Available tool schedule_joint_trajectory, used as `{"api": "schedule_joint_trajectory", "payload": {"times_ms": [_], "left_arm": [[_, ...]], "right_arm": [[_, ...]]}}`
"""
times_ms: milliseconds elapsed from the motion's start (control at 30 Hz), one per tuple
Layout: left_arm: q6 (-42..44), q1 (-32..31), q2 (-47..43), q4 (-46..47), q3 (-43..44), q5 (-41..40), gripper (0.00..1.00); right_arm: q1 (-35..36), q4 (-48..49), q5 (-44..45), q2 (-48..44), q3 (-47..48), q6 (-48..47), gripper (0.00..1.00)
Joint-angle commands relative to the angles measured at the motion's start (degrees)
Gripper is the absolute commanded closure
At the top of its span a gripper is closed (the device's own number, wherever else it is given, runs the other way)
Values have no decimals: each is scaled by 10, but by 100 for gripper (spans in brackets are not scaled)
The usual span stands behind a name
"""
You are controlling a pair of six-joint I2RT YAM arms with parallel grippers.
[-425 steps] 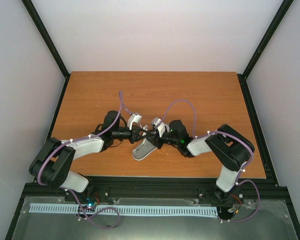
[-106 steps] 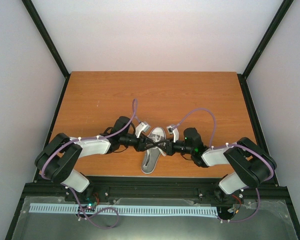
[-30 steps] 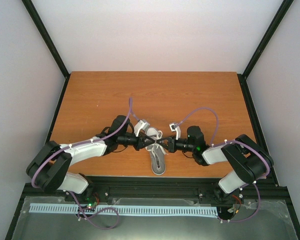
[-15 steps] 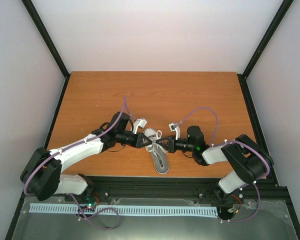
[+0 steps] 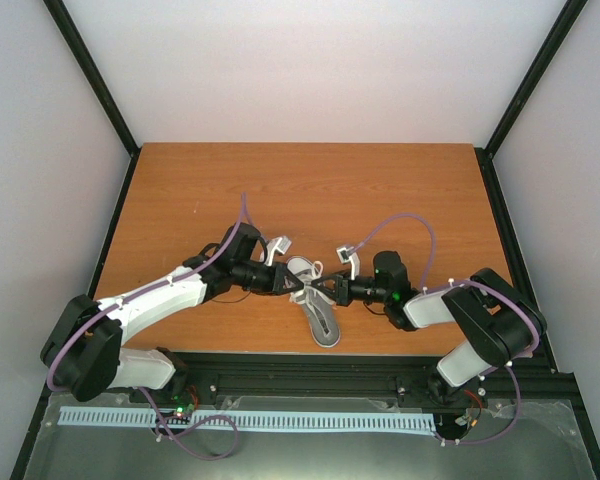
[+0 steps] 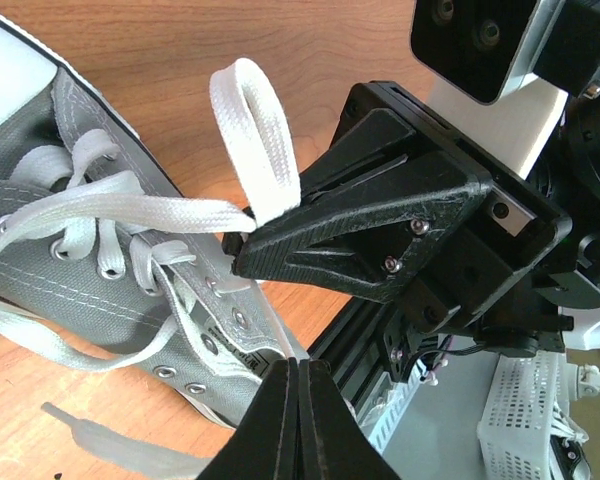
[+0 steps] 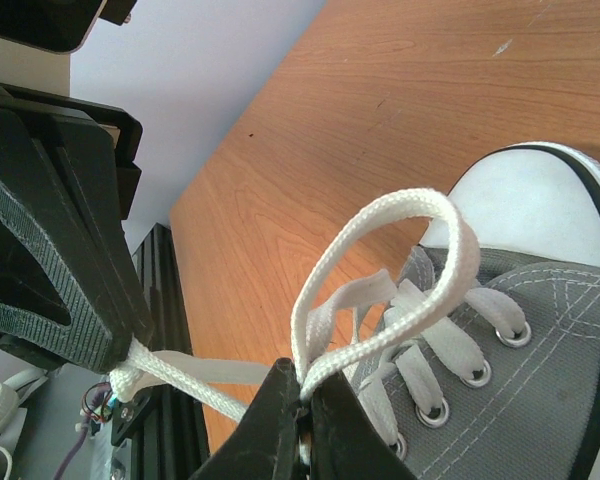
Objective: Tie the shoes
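shoe-tying caught partway: a grey shoe (image 5: 323,322) lies on the worktop (image 5: 310,190) close to its near edge, toe end farther from the arm bases. the left fingers (image 5: 292,283) and right fingers (image 5: 328,291) meet almost tip to tip above its laced front. both pairs of fingers are pressed together. the right wrist view shows the right fingers clamped on the base of a tall white loop (image 7: 455,225) standing over the toe cap. the left fingers, facing them, pinch a strand (image 7: 210,372) drawn taut between the two. from the left wrist, the same loop stands up out of the right fingers' tip, while the laces (image 6: 100,215) run slack across the eyelets and a loose lace end (image 6: 90,445) trails on the wood beside the shoe. as a reading of progress, the early work looks done: the laces are threaded, one bow loop is formed and held, and the other lace is in hand. no finished knot shows anywhere. whether a first crossing already sits under the loop cannot be made out, since the fingers hide that spot. what appears left is the main part of the bow: carrying the strand around the loop, drawing it through, and pulling both sides until the knot sits snug on the shoe.
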Motion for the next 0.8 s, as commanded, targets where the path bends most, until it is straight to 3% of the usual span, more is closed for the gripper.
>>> {"api": "schedule_joint_trajectory", "payload": {"times_ms": [0,67,167,233,367,567,767], "left_arm": [[-11,6,-23,-8,19,-10,99],[22,6,-25,-69,23,-83,99],[43,6,-27,-107,9,-163,99],[41,7,-26,-103,-5,-168,99],[33,7,-27,-91,-22,-175,99],[36,8,-33,-94,-26,-187,99],[37,8,-41,-101,-27,-199,99]], "right_arm": [[-5,-33,26,7,1,-22,96],[-5,-40,26,-1,-1,-27,89],[-5,-68,40,-37,-5,-42,65],[-5,-97,49,-68,-8,-62,50],[-5,-163,60,-131,-18,-105,34],[-5,-220,90,-167,-36,-160,28],[-6,-215,84,-129,-26,-165,35]]}}
